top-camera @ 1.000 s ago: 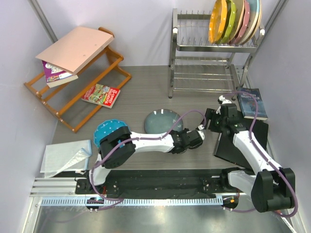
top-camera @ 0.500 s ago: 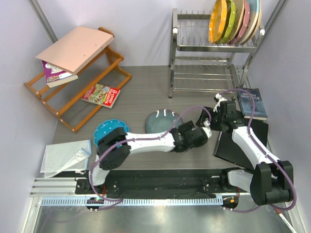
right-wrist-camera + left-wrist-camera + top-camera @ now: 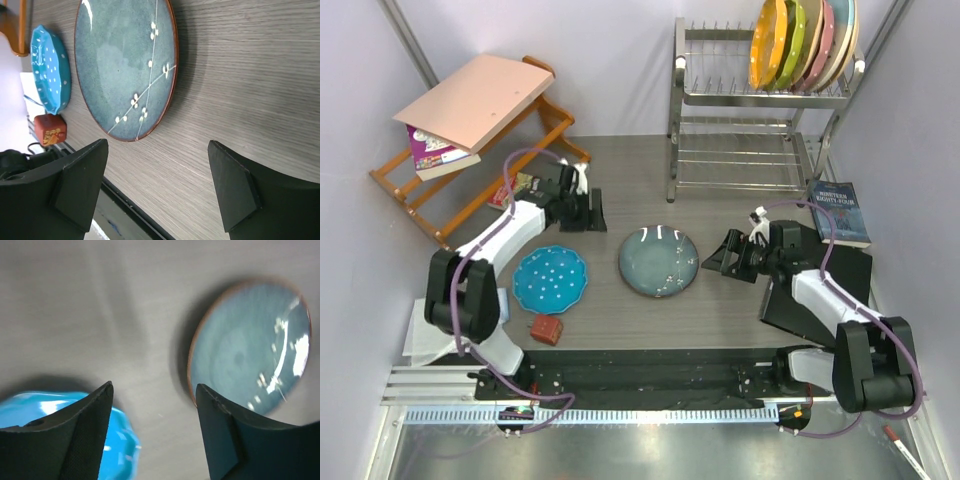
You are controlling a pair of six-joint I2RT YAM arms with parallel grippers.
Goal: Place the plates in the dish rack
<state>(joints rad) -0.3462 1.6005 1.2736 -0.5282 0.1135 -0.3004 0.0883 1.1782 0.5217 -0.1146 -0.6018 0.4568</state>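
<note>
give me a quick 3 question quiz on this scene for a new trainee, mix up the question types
1. True or false: the grey-blue plate already stands in the dish rack.
2. Which thing lies closest to the blue dotted plate? A) small red-brown block B) a fork C) a mug
3. Fill in: the right gripper is ____ and holds nothing.
Key: 1 false, it lies flat on the table; 2 A; 3 open.
</note>
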